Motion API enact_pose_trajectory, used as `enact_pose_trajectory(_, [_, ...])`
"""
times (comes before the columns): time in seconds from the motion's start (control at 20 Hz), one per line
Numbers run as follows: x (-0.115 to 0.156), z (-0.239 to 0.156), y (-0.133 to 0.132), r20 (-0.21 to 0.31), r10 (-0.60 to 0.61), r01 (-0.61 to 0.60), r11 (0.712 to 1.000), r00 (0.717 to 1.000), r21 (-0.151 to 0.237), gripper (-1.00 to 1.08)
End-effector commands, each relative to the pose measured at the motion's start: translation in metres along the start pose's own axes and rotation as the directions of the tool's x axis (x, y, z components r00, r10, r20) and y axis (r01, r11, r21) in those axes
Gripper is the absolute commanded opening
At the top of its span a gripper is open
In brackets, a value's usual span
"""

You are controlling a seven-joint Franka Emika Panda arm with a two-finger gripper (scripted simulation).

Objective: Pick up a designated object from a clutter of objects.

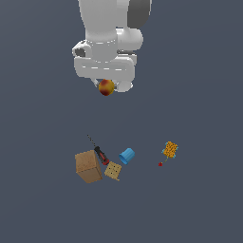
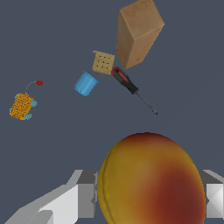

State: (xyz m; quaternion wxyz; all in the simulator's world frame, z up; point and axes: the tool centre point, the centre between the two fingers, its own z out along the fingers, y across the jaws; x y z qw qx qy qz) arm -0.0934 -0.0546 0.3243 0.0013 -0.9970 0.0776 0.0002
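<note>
Status: the pincer (image 1: 107, 88) is pinching the small round yellow-orange ball with red patches (image 1: 106, 87), a finger (image 2: 83, 194) showing on either side in the wrist view. The ball is hanging high above the dark grey surface (image 1: 42, 123), well apart from the brown cardboard-like cube (image 1: 88, 166), red-black screwdriver (image 1: 100, 154), tan cracker square (image 1: 113, 171), blue cup (image 1: 126, 155) and orange speckled square (image 1: 170, 149). Judgement: pick-up looking essentially complete; only holding the lift is remaining.

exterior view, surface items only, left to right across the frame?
brown cube → red-black screwdriver → tan cracker square → blue cup → orange speckled square. The yellow-red ball is off the surface, up in the gripper.
</note>
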Motion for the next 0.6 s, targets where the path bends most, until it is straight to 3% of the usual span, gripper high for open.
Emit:
enact_pose_trajectory(0.0, [-0.008,-0.014,0.009,0.0,-0.001,0.0,1.0,1.0,0.0,-1.0])
enact_pose_trajectory(0.55, [-0.023,-0.04,0.026,-0.001,0.0,0.0,1.0,1.0,-0.002,-1.0])
